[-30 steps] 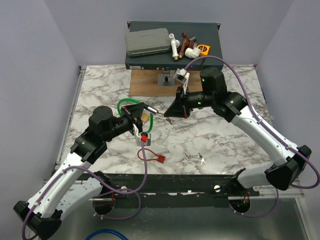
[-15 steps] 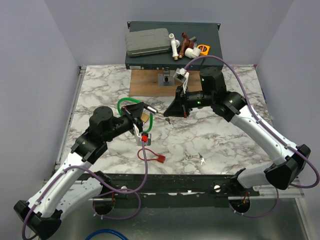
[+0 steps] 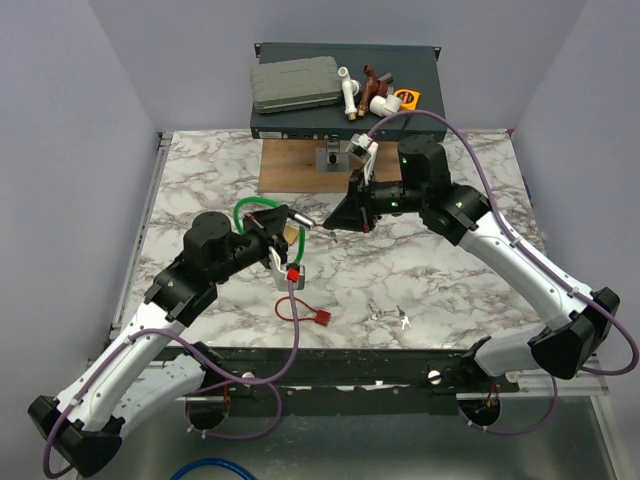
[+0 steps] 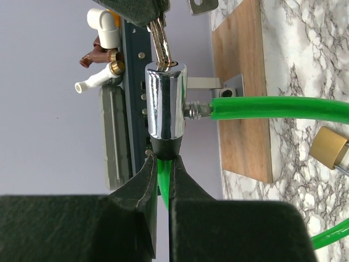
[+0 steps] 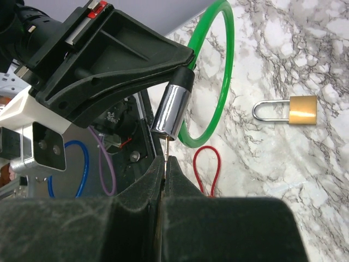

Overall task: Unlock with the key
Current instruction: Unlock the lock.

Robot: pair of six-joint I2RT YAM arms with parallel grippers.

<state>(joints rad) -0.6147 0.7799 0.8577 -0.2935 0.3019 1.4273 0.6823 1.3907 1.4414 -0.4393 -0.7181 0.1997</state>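
Left wrist view: left gripper (image 4: 162,164) squeezes the lock (image 4: 166,103) shut-tight, right gripper (image 5: 164,164) pinches the key (image 4: 162,46), which could slip out if tilted.

key meets the cable lock

the cable lock's chrome barrel (image 4: 166,103) is a polished cylinder with a black collar at one end. a green cable (image 4: 283,107) leaves its side through a small metal pin, and more green shows below the collar, where the left gripper (image 4: 161,169) clamps it. the silver key (image 4: 161,46), pinched in the closed right gripper (image 5: 165,164), lies roughly in line with the barrel, its tip at the free end face and most of the blade outside.
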